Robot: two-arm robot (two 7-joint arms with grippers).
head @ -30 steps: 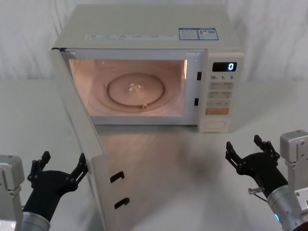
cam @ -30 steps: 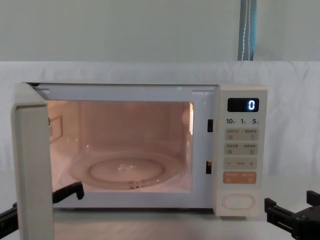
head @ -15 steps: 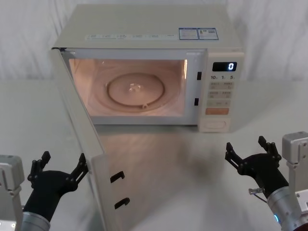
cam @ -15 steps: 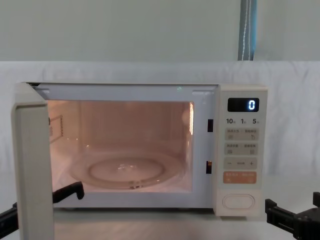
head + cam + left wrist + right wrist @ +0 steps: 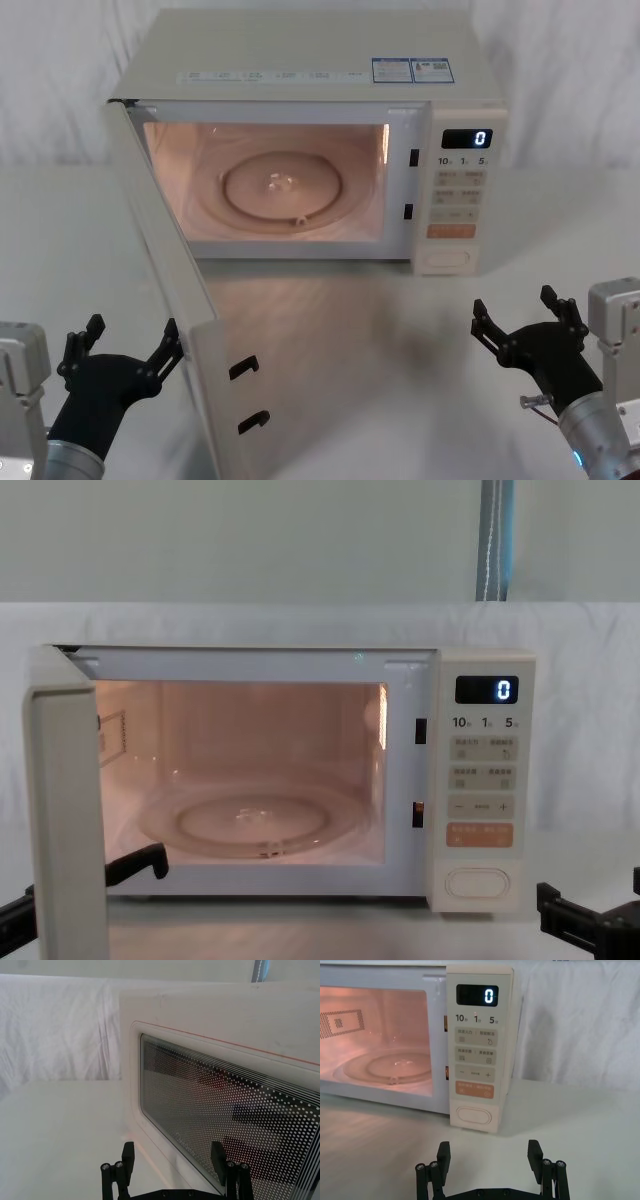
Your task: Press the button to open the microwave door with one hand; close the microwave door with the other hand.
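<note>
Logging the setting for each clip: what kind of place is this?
Likely a staged test bench, not a home kitchen: the microwave sits alone on a smooth white table, a plain white backdrop hangs behind, and the left gripper and right gripper wait near it.

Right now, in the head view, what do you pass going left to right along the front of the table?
Left end effector, open → free edge of the swung-open microwave door → bare table → right end effector, open.

White cloth point(image 5: 60, 90) drapes behind the white table point(image 5: 400, 330); pale wall point(image 5: 250, 540) above it.
</note>
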